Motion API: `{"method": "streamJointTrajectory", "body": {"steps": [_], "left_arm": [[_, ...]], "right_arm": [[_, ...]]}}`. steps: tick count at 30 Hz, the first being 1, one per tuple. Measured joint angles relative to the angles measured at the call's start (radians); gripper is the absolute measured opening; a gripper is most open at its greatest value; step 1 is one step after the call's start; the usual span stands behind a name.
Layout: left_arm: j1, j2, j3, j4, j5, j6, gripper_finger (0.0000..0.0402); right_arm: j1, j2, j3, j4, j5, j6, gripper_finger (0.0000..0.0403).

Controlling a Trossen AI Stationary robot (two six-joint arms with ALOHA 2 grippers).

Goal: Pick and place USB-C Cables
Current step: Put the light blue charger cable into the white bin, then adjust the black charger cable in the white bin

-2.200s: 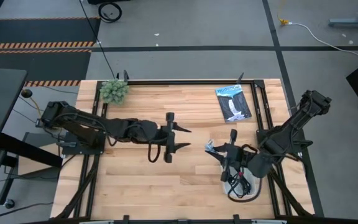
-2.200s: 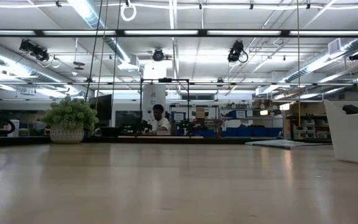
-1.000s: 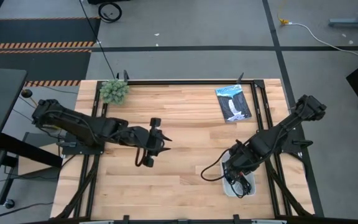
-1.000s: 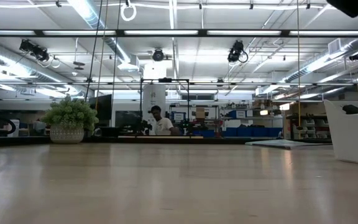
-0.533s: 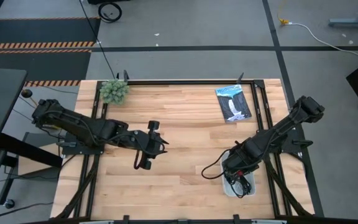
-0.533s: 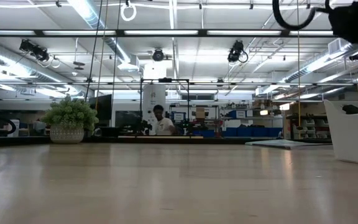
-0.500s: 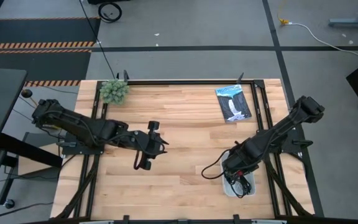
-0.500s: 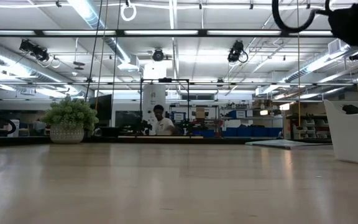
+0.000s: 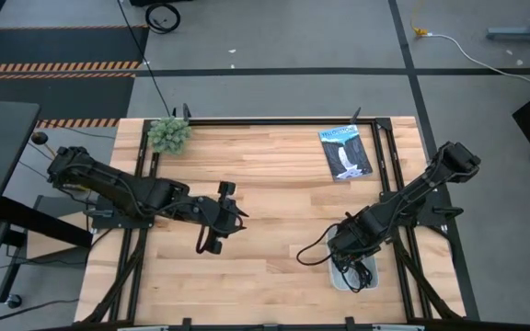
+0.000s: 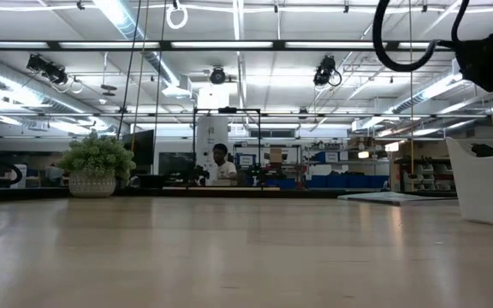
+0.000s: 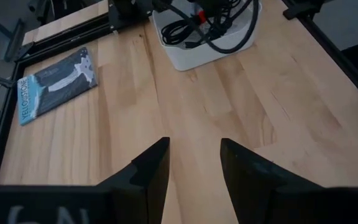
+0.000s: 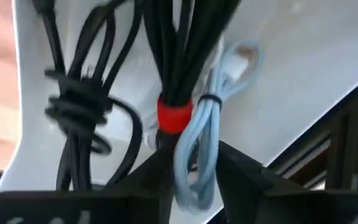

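While the right gripper hangs over the white rectangular plastic bin at the near right part of the light wooden bench, its jaws stand slightly apart just above the cables and grasp nothing. Inside the bin lie the coiled USB-C cables: a black bundle with a red band, a second black coil beside it, and a smaller light blue coil tied in the middle; their long axes run along the bin. The left gripper waits over the middle of the bench, jaws released. A flat black-and-blue Yellowstone magazine and a fuzzy green plant ball lie at the far side
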Motion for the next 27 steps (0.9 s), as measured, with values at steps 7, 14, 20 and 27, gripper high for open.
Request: {"method": "streamJointTrajectory", "body": {"steps": [7, 14, 20, 27], "left_arm": [[0.0, 0.0, 0.0, 0.001, -0.001, 0.0, 0.015], [0.0, 0.0, 0.0, 0.001, 0.0, 0.0, 0.015], [0.0, 0.0, 0.0, 0.001, 0.0, 0.0, 0.015], [0.0, 0.0, 0.0, 0.001, 0.0, 0.0, 0.015]], "right_arm": [[0.0, 0.0, 0.061, -0.023, -0.129, -0.01, 0.0158], [-0.007, 0.0, 0.185, -0.026, -0.045, -0.02, 0.0166], [-0.016, 0.0, 0.253, -0.096, 0.034, -0.031, 0.0165], [-0.028, 0.0, 0.324, -0.177, 0.159, -0.057, 0.0165]]}}
